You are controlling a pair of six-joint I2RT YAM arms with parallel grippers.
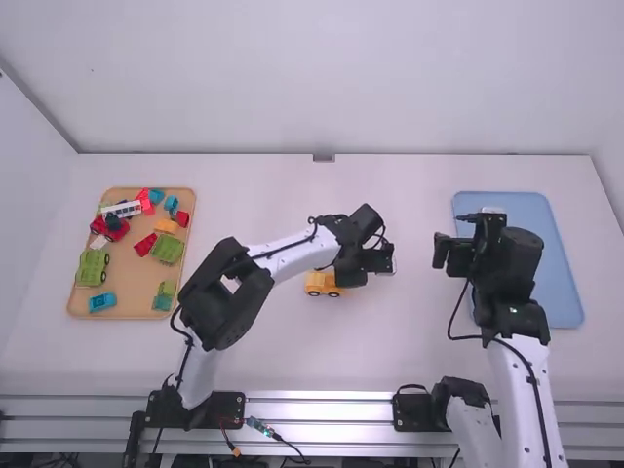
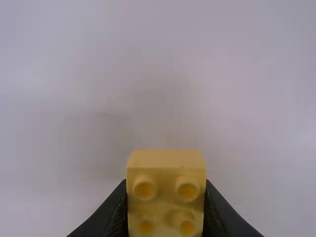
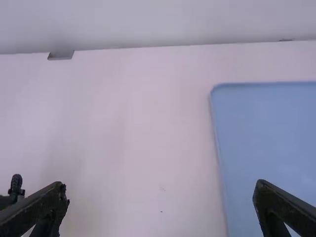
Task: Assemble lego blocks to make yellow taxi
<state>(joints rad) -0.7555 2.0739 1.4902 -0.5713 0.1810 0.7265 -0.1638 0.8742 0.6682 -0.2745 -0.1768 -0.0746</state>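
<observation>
The left claw point(image 1: 351, 276) is closing snugly around a small yellow block point(image 2: 166, 192), its black fingers pressing the two sides; the block is presenting a smooth, squared end and round, raised studs in pairs; in the high view, a yellow wheeled piece point(image 1: 324, 284) is sitting in this claw, near the middle of the white table point(image 1: 390, 361), and it is the same piece as the block.

The right claw point(image 1: 466, 249) is hanging wide apart between the table's middle and the blue tray point(image 1: 561, 283), its angular fingers point(image 3: 37, 210) holding nothing between them; the tray is showing a flat, even surface and rounded corners.

The high view is showing dark wheels under the yellow piece; the left wrist view is giving the block's studs instead; the right wrist view is catching the tray's corner and a grey fitting point(image 3: 61, 55) at the table's far edge.

Farther left, a tan tray point(image 1: 127, 278) is holding a long green wheeled base point(image 1: 92, 266), a blue block point(image 1: 102, 301), an orange-yellow block point(image 1: 166, 226) and various red pieces.
</observation>
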